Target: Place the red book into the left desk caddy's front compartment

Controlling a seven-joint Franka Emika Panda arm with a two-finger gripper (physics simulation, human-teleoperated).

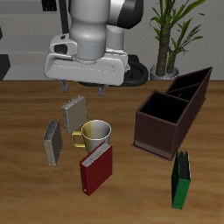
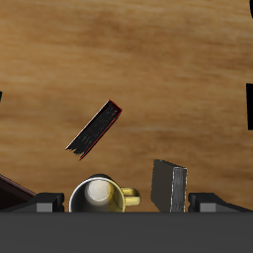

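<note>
The red book (image 1: 95, 168) stands near the table's front edge, just in front of the mug; in the wrist view (image 2: 96, 128) it shows as a dark slanted sliver with red edges. The left desk caddy (image 1: 171, 118), a long dark brown open box with dividers, lies apart from the book, farther back and to the side. My gripper (image 1: 83, 89) hangs open and empty high above the table, behind the mug and the books. In the wrist view its fingertips (image 2: 249, 104) show in the lower part of the picture, wide apart.
A pale mug with a yellow handle (image 1: 94, 133) (image 2: 99, 195) stands between the gripper and the red book. Two grey books (image 1: 73, 112) (image 1: 53, 140) stand beside it; one shows in the wrist view (image 2: 170, 186). A green book (image 1: 181, 179) stands in front of the caddy. A potted plant (image 1: 166, 35) is at the back.
</note>
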